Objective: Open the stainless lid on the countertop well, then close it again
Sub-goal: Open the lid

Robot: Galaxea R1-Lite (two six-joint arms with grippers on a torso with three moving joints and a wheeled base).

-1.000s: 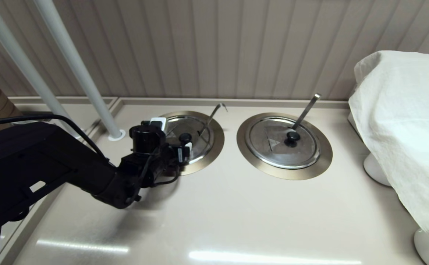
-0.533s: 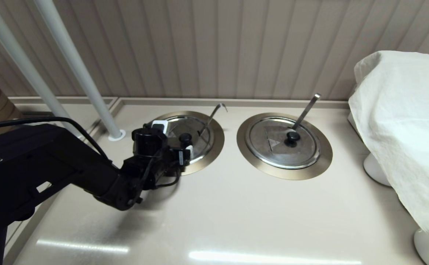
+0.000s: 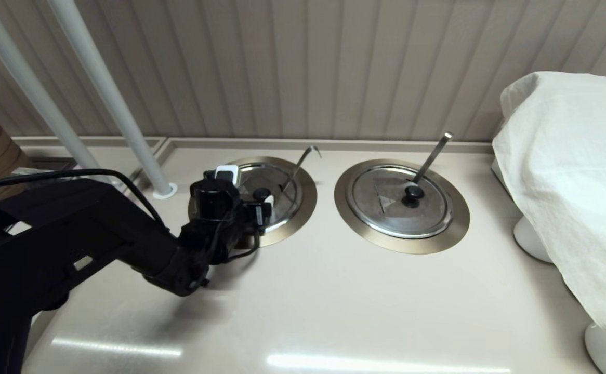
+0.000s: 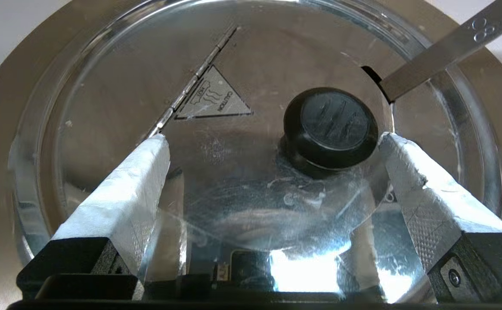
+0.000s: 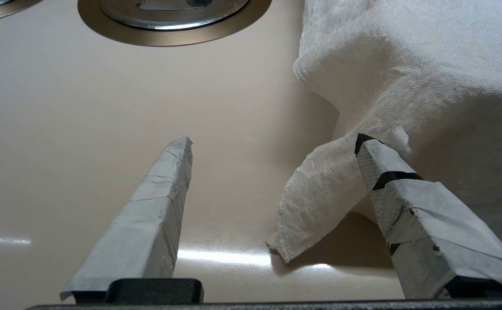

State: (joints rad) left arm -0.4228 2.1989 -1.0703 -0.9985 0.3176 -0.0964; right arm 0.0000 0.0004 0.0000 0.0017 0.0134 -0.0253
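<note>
Over the countertop well, the left gripper hangs with its taped fingers spread wide either side of the black knob; one pad looks to graze the knob, though contact is hard to confirm. Seated flat in the ring, the stainless lid passes the ladle handle through its edge notch. Beside the white cloth, the right gripper hovers released over bare counter.
</note>
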